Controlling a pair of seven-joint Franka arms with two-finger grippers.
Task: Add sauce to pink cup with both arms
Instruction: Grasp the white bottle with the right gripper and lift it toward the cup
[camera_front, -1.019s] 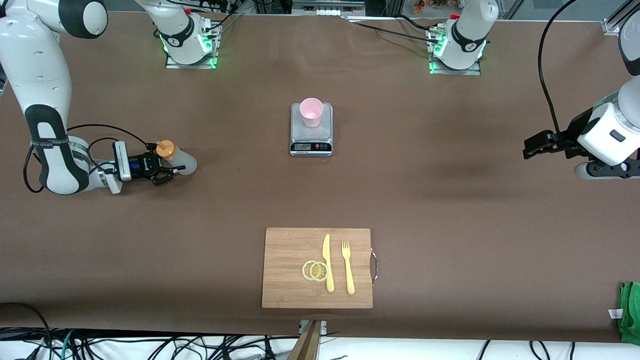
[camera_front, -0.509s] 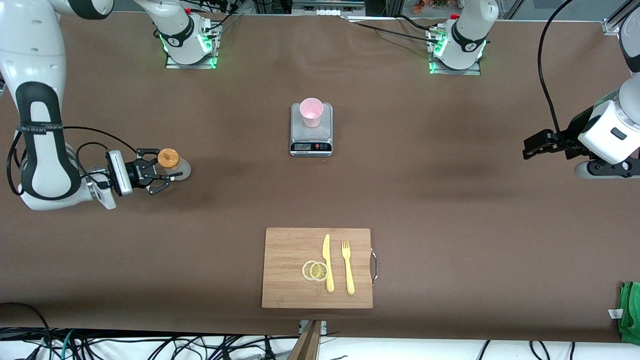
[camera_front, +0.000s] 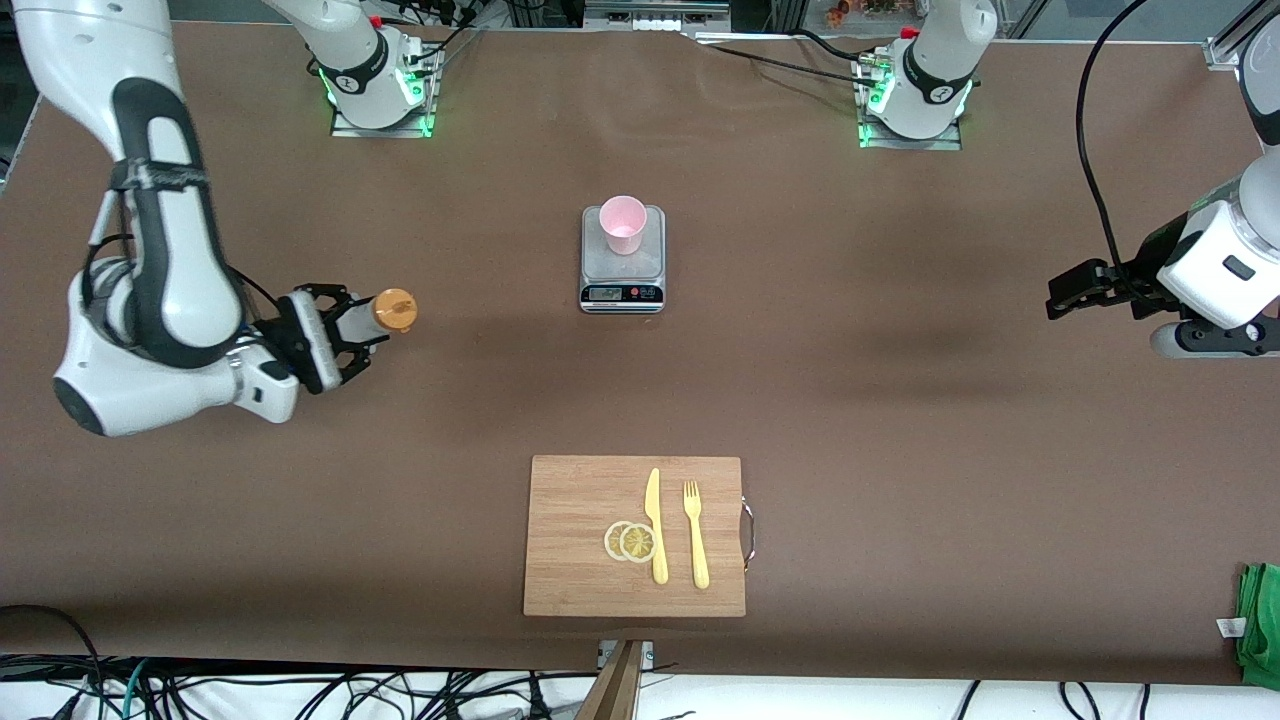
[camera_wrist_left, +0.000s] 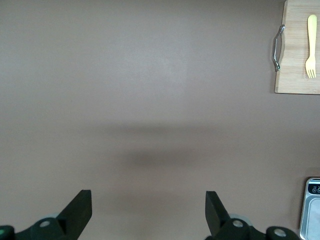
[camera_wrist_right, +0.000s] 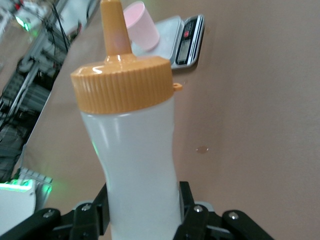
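Note:
My right gripper (camera_front: 345, 326) is shut on the squeeze bottle (camera_front: 385, 313), a translucent whitish bottle with an orange nozzle cap. It holds it above the table toward the right arm's end, with the cap pointing at the scale. In the right wrist view the fingers (camera_wrist_right: 187, 200) clamp the bottle's body (camera_wrist_right: 135, 160). The pink cup (camera_front: 623, 224) stands upright on the scale's steel plate (camera_front: 645, 262) at mid-table. It also shows past the nozzle in the right wrist view (camera_wrist_right: 142, 25). My left gripper (camera_front: 1065, 290) is open and empty and waits over bare table at the left arm's end (camera_wrist_left: 148, 200).
A wooden cutting board (camera_front: 580, 560) lies nearer the front camera than the scale. On it are a yellow knife (camera_front: 655, 525), a yellow fork (camera_front: 695, 535) and lemon slices (camera_front: 630, 541). A green cloth (camera_front: 1260, 620) lies at the front corner of the left arm's end.
My right arm has lifted the bottle off the table, raised its elbow and swung the bottle toward the scale. The left arm has not moved.

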